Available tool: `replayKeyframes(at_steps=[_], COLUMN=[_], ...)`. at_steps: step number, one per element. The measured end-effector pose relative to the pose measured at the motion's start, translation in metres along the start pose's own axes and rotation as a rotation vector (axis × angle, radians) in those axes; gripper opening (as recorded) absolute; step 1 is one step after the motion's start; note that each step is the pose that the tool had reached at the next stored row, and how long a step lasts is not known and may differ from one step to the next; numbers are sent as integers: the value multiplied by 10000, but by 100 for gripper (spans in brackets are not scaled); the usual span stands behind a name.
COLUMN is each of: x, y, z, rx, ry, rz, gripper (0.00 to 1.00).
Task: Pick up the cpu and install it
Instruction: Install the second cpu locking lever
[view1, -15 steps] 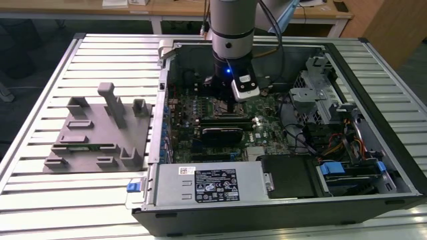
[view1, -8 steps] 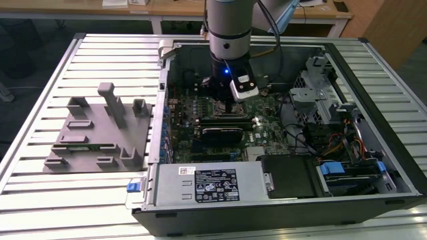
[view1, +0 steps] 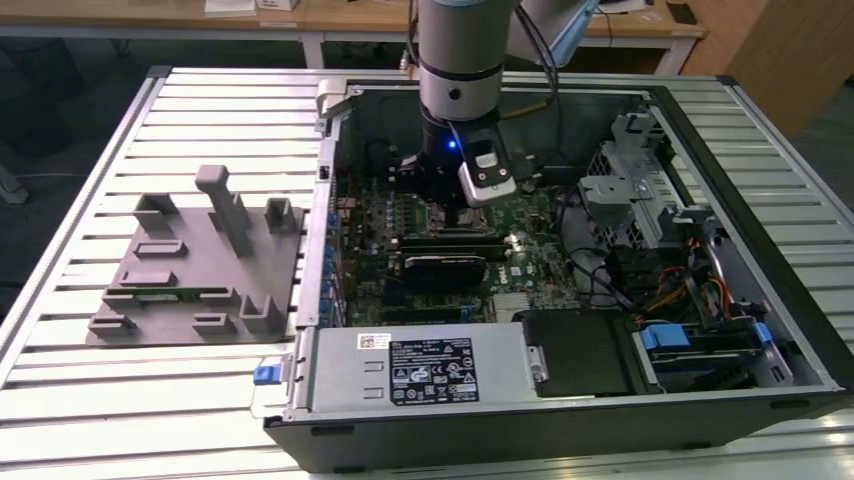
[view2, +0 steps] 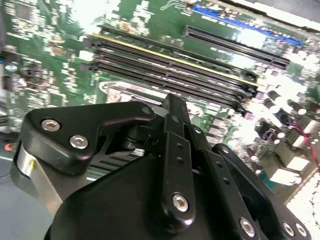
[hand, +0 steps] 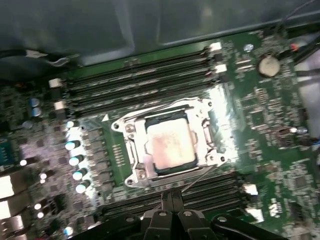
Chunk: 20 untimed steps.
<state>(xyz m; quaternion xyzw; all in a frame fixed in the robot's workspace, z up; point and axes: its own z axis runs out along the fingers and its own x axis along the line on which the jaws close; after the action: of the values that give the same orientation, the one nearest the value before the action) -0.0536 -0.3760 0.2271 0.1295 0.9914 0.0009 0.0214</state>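
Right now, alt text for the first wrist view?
The cpu, its pale silver lid up, sits inside the metal socket frame on the green motherboard. Rows of dark memory slots run alongside, and the gripper hangs near the socket.

We see the cpu (hand: 170, 145) seated flat in its metal socket frame (hand: 131, 150) on the green motherboard (hand: 280, 150). Memory slots (hand: 135, 82) run at its twelve o'clock side; the gripper (hand: 171, 201) sits at six o'clock, fingers together.
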Motion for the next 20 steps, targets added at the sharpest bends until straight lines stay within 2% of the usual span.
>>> replayKeyframes(at_steps=[3,4,12,20], x=[0,0,3,95], y=[-3,-3,-4,-34], z=[14,15,20,61], rx=[81,97,95,99], ry=[315,372,375,376], rz=[-82,-93,-93,-92], gripper=[11,11,11,11])
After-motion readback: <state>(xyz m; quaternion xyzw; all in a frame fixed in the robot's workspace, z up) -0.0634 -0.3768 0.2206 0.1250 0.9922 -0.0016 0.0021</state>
